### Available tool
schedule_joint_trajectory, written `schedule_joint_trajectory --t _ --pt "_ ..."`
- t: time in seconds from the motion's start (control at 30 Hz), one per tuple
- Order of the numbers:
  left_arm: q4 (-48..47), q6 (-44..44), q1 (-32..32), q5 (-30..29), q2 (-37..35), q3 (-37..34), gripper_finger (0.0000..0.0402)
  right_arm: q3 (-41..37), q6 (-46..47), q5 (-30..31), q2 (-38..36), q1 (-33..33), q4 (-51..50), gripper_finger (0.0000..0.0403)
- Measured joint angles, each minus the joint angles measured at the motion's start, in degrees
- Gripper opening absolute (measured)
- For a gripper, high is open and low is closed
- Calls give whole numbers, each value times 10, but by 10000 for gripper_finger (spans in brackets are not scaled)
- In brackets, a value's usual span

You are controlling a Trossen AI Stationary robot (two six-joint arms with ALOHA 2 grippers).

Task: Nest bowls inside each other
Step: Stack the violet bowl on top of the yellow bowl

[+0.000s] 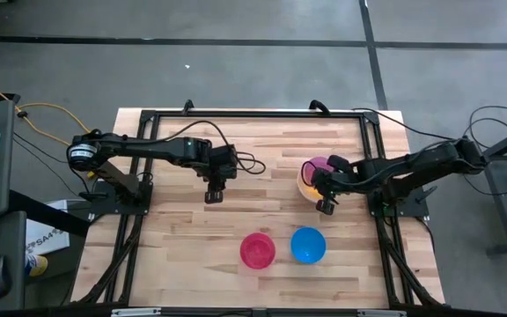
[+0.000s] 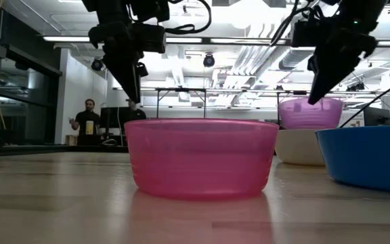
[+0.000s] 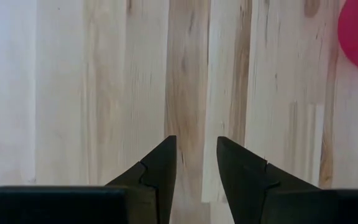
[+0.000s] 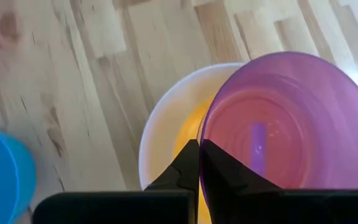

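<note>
While I hold both arms over the wooden table point(image 1: 174, 255), I count 5 bowls.

Item 1: pink-red bowl point(image 1: 257, 250), upright on bare wood at the near middle. Item 2: blue bowl point(image 1: 308, 245), just beside it toward the right arm, apart from it. Item 3: white bowl point(image 4: 166, 124), on the table's right side. Item 4: yellow bowl point(image 4: 188, 134), sitting inside the white one. Item 5: purple bowl point(image 4: 291, 124), tilted over the white and yellow pair, its rim pinched by my right gripper point(image 4: 199, 149), whose fingers are closed on that rim.

Left gripper point(image 3: 196, 149): above bare wood left of centre, well apart from every bowl, fingers parted by a narrow gap, holding nothing.

Background, low view: 1 person point(image 2: 88, 122) standing far behind the table.
</note>
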Motion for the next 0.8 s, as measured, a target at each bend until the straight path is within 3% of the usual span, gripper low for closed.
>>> schedule_joint_trajectory --t 0.8 --pt "7 -7 0 2 0 0 116 -78 36 17 0 31 75 3"
